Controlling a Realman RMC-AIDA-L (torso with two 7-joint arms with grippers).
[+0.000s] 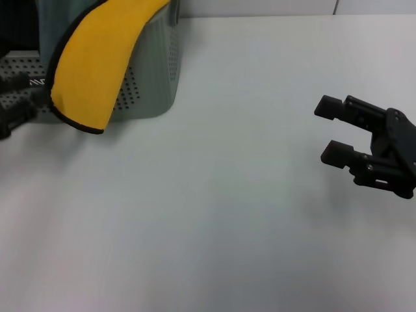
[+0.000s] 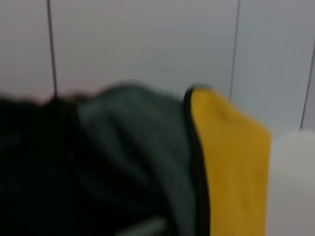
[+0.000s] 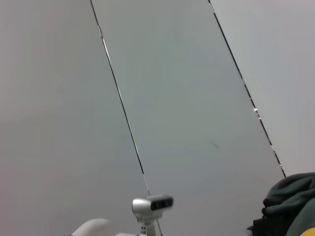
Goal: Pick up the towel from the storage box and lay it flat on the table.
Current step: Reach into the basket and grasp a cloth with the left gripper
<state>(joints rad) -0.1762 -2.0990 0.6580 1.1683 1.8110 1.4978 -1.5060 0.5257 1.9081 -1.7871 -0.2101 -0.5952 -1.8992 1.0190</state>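
The towel (image 1: 97, 58) hangs over the front of the storage box (image 1: 153, 71) at the far left of the table (image 1: 214, 214). Its yellow side faces out, with the black binding along the edge. My left gripper (image 1: 13, 114) is a dark shape at the left edge, right beside the towel's lower corner. The left wrist view shows the towel (image 2: 231, 167) close up, grey-green and yellow. My right gripper (image 1: 325, 130) is open and empty above the table at the right, far from the box. A bit of the towel (image 3: 290, 196) shows in the right wrist view.
Pale wall panels stand behind the table. A small white camera on a stand (image 3: 152, 204) shows in the right wrist view. The white tabletop stretches between the box and my right gripper.
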